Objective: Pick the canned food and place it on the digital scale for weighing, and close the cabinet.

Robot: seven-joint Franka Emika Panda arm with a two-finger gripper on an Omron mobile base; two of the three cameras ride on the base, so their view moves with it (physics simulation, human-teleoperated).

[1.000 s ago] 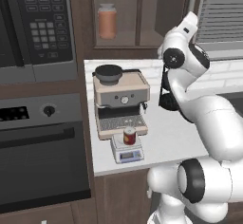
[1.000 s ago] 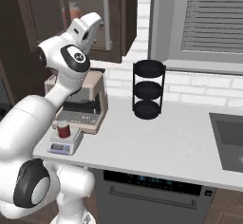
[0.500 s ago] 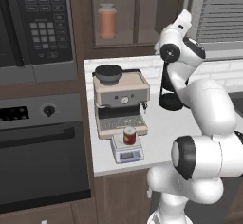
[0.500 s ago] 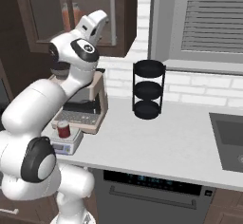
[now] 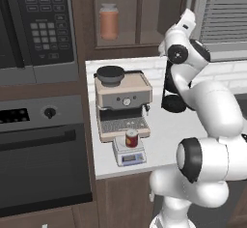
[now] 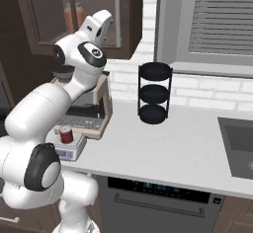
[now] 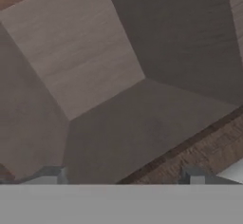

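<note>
No writing could be read on any label or display. The cabinet (image 5: pixel 140 14) was seen at 12 o'clock above the counter (image 6: pixel 163 150), which lay bare toward 3 o'clock up to the black tiered stand (image 6: pixel 154 93). The arm had been raised higher than a second before, its gripper (image 7: pixel 123 178) facing the cabinet's inner panels, fingers (image 7: pixel 50 174) spread wide, nothing held. The digital scale (image 5: pixel 130 154) stood before the espresso machine (image 5: pixel 122 104); the canned food (image 5: pixel 131 138) rested on it.

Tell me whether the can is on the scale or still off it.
On it. The can stands upright on the scale in front of the coffee machine.
</note>
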